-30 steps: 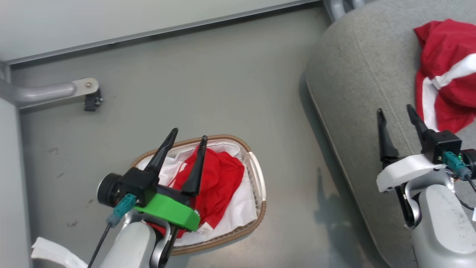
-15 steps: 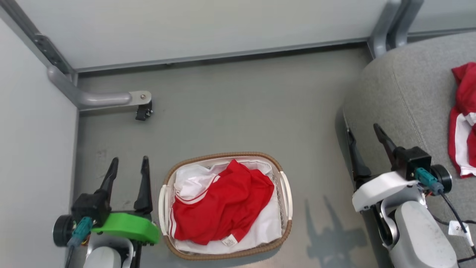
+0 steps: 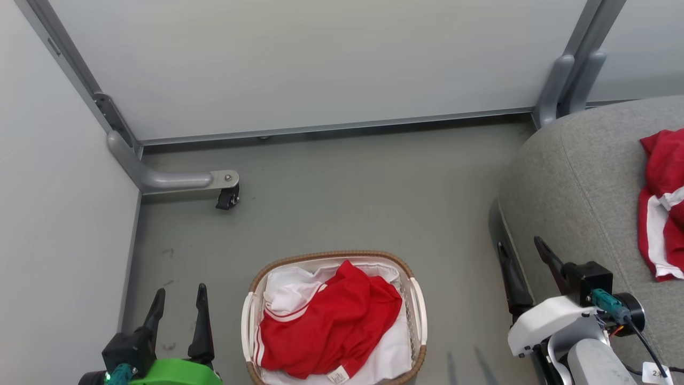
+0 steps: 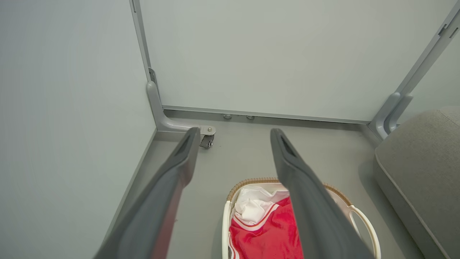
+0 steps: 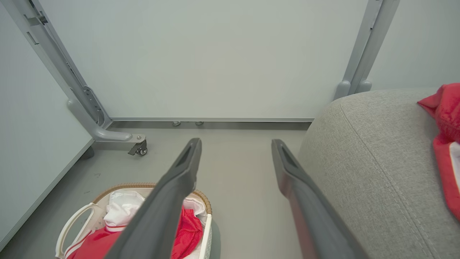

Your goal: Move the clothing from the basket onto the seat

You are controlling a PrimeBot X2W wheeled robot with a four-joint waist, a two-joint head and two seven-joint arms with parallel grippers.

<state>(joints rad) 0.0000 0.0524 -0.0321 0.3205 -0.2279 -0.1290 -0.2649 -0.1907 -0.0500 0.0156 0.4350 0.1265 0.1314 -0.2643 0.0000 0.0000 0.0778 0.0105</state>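
Your L gripper [image 3: 180, 290] sits just left of the basket [image 3: 331, 255], fingers spread wide, holding nothing. R gripper [image 3: 519, 243] is right of the basket, by the seat [image 3: 577, 187] edge — also wide open, empty. A red garment [image 3: 331, 326] lies in the basket over white cloth [image 3: 283, 291]. Farther right, a red-and-white garment [image 3: 660, 214] lies on the seat — cut off by the frame. Basket's near rim is cropped too.

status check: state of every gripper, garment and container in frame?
basket: upright on the floor, not empty.
red garment in basket: crumpled on the white liner, not gripped.
seat: one garment on it.
red garment on seat: bunched, lying loose.
left gripper: open, empty.
right gripper: open, empty.
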